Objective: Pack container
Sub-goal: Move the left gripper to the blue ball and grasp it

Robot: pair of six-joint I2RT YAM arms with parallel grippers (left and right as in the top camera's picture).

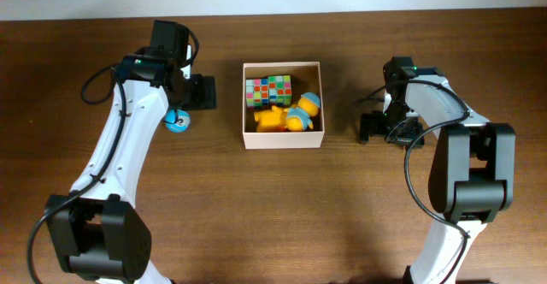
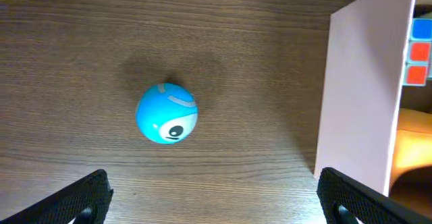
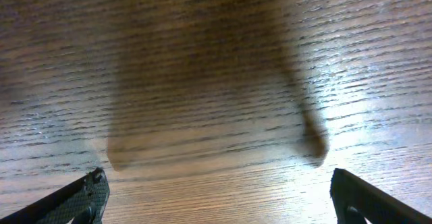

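Your left claw hangs spread wide and empty beside the blue one-eyed ball. The ball sits on the counter just left of the container at upper centre of the overhead frame, so it looks lined up for a pick. The overhead shows the colour cube and yellow toys already inside; the left wrist view adds the ball's eye. Your right claw, also spread and empty, sees bare wood.

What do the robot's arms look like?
The left arm and right arm are white tubes with black joints and chunky black bases. Thin black cables loop beside them. A green light glows near each wrist. The claw fingers are black.
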